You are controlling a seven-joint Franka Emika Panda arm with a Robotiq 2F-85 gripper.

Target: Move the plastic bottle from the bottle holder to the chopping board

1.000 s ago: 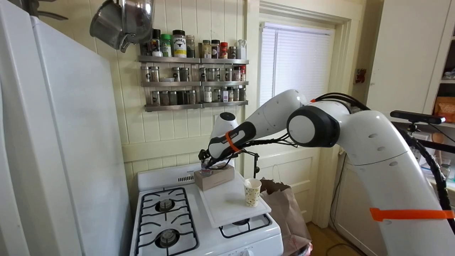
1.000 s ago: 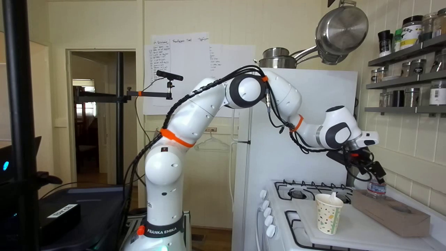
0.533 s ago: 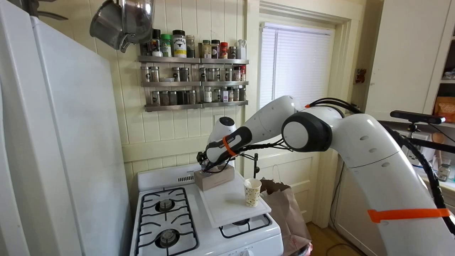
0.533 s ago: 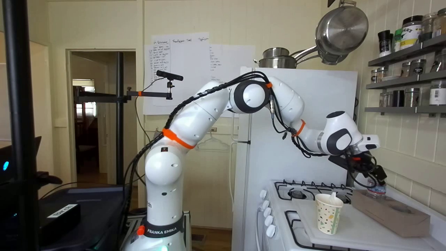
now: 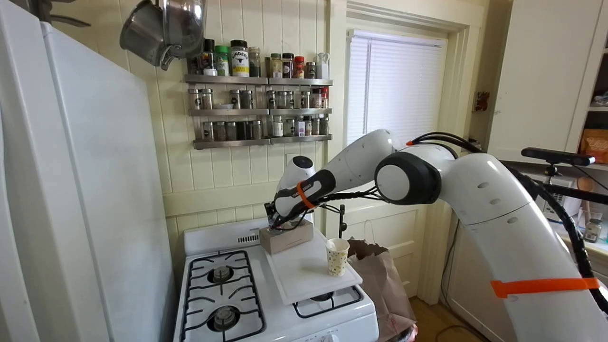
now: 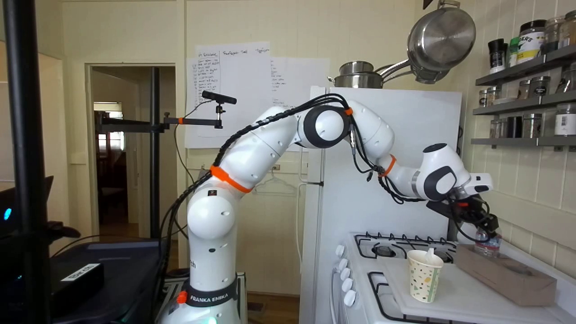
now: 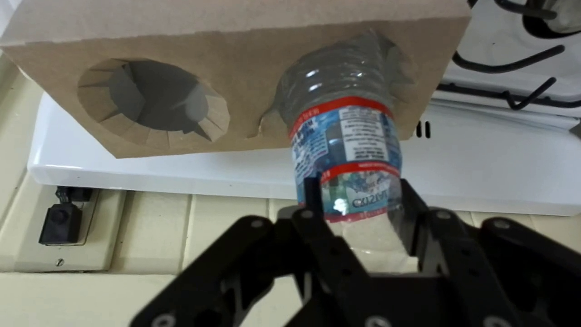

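The claw (image 7: 358, 200) grips the bottle (image 7: 347, 145), which is in the holder (image 7: 245, 77).
Its black fingers (image 7: 313, 195) clasp the bottle from both sides near the top, and the base sits in one of the holder's two round holes. The holder, a brown box, lies along the back of the white board (image 5: 304, 275). On the board, apart from the holder, stands a patterned cup (image 5: 337, 259). Two burners (image 5: 224, 317) show beside the board, and spice racks (image 5: 228, 112) line the wall (image 5: 256, 164).

Cup (image 5: 337, 259) on chopping board (image 5: 303, 273), claw (image 5: 273, 218) over bottle holder (image 5: 288, 238).
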